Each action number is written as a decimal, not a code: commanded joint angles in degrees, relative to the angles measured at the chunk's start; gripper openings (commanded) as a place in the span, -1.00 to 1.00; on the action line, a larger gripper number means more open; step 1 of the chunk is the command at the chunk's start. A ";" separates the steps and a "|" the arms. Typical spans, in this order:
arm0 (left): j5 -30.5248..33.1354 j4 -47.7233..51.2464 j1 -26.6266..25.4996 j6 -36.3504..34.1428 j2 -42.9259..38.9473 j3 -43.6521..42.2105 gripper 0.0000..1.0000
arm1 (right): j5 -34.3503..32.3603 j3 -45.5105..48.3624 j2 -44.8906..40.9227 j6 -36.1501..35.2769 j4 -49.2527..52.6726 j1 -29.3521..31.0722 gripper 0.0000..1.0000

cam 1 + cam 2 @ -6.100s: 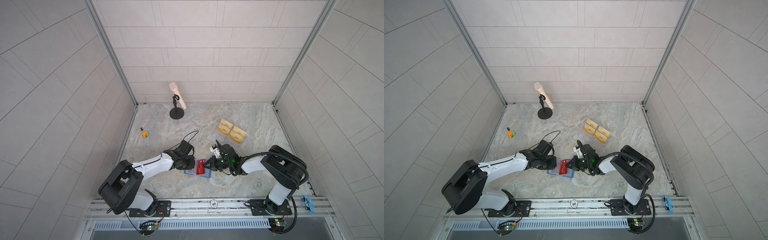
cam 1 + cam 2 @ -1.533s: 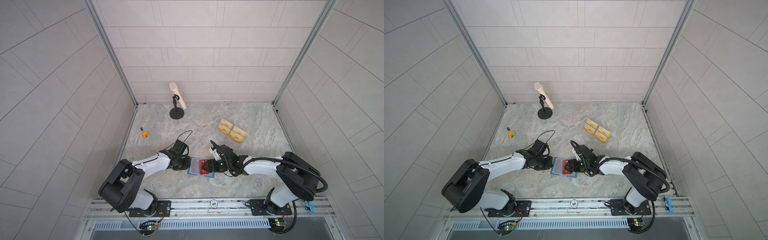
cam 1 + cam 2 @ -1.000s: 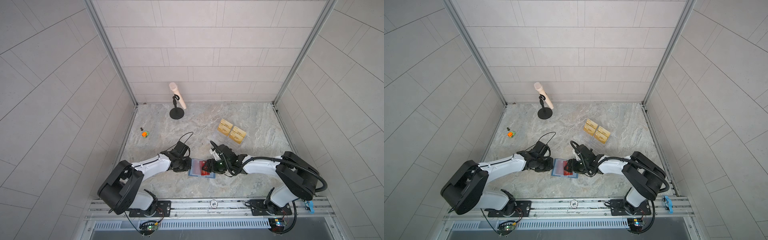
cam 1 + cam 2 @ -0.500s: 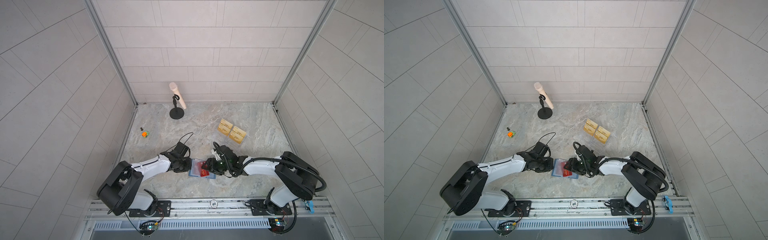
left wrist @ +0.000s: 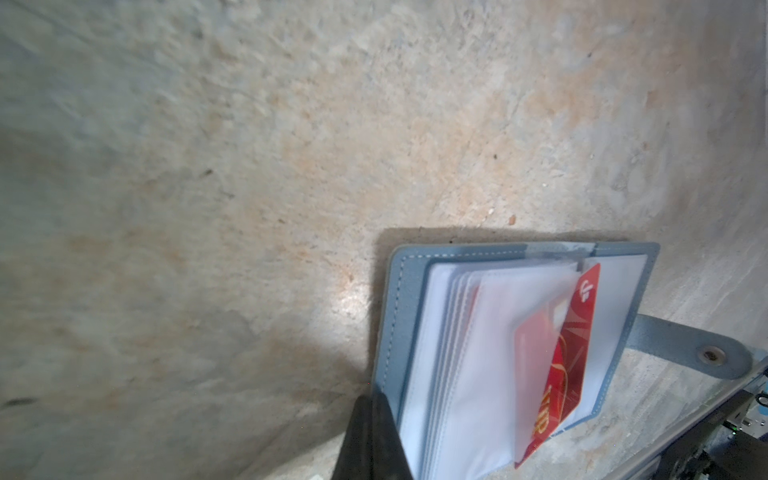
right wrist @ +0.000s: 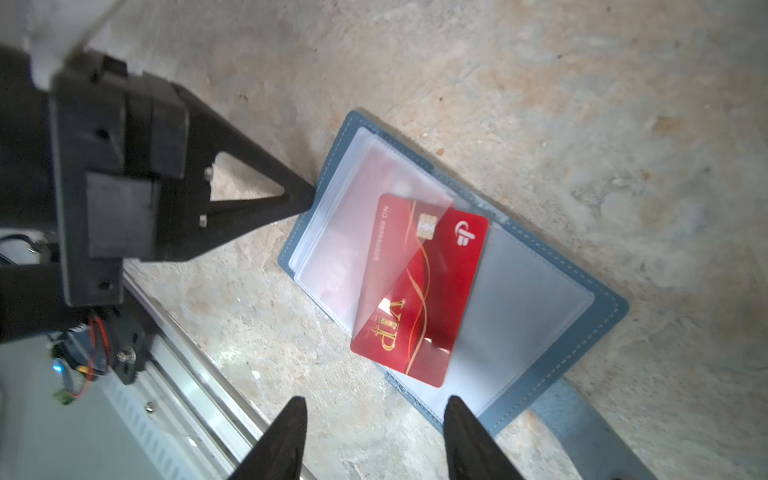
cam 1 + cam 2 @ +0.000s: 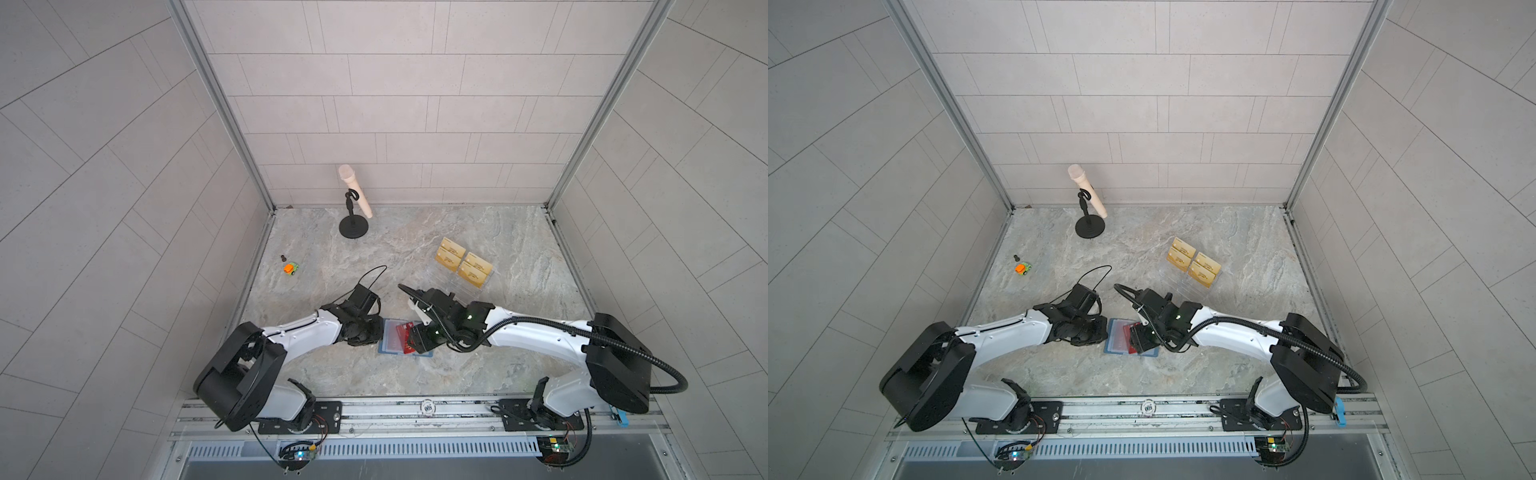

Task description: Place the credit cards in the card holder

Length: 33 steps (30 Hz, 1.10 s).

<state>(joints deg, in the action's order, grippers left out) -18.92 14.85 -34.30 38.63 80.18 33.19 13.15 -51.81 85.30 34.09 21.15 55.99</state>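
the right gripper (image 6: 376, 436) is hovering with its fingers (image 6: 286, 436) apart and nothing between them, just short of the exposed edge of the credit card (image 6: 419, 291). the left gripper (image 6: 305, 195) is showing its fingers together, and their tip is bearing on the left edge of the card holder (image 6: 609, 305). whether the tip is pinching the cover or only pressing it cannot be told.

the card is lying askew on the open holder. its left part is sitting under a clear sleeve (image 6: 340, 232) and the rest is lying bare over the right page. whether it is inside the pocket or only beneath the leaf cannot be told. the holder is lying at the near middle of the table (image 7: 498, 249), between the two grippers.

the step in hand is probably seating this card.
- the card's long edge should be lining up with the sleeve mouth before any push.
- the push should be going low and flat, leftward against the bare edge.
- the left tip should be bearing down throughout, since the holder is likely to slide on the stone.
- a skewed push is likely to buckle the thin sleeve.
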 commanded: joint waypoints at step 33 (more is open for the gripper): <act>0.81 3.86 -0.42 0.35 0.70 -0.04 -1.00 | -18.14 -2.96 13.07 -12.76 -0.27 6.86 0.27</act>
<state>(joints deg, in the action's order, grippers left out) -18.92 15.40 -34.33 39.05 80.25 33.41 -3.03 -54.78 97.73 19.59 21.34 62.63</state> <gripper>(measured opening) 0.052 0.635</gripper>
